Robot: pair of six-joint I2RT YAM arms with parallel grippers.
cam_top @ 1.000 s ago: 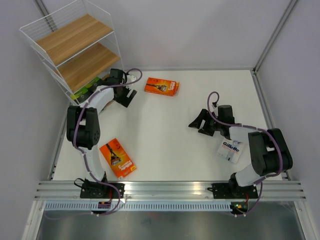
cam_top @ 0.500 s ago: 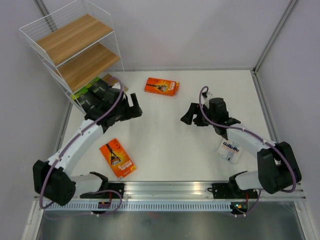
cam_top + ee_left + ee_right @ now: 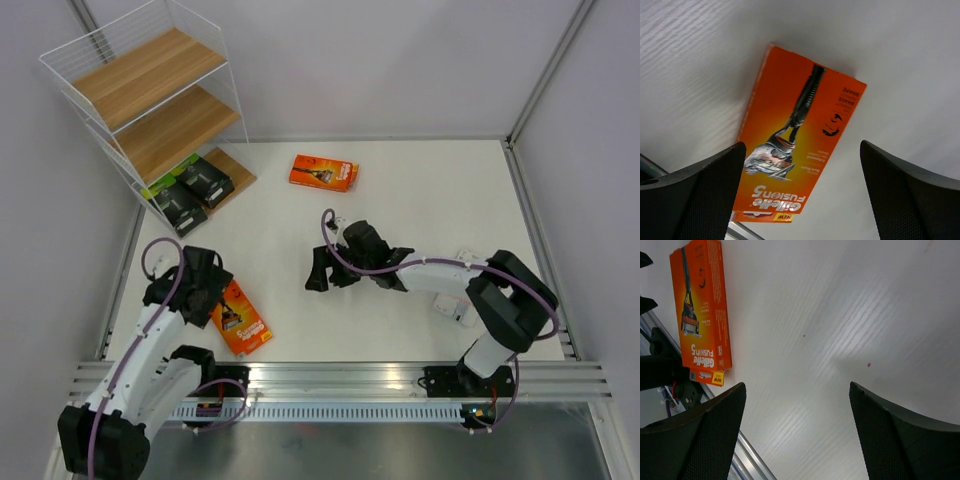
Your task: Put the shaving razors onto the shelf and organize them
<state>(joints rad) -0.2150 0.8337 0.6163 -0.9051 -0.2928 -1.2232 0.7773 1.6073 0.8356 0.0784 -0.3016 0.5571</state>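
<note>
Pulling back from the shelf [image 3: 150,70], whose bottom board at upper left holds two black packs [image 3: 205,183], the left gripper [image 3: 802,145] hangs with fingers spread wide over the lower-left orange pack [image 3: 800,135]. The right gripper [image 3: 797,385], also spread, has swung to mid-frame above the white table [image 3: 400,190]; a second orange pack [image 3: 323,172] lies upper centre. Grey walls [image 3: 400,60] surround.

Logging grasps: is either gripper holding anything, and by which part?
Nothing is held. The left gripper is open above an orange razor pack lying on the table; the right gripper is open and empty.
</note>
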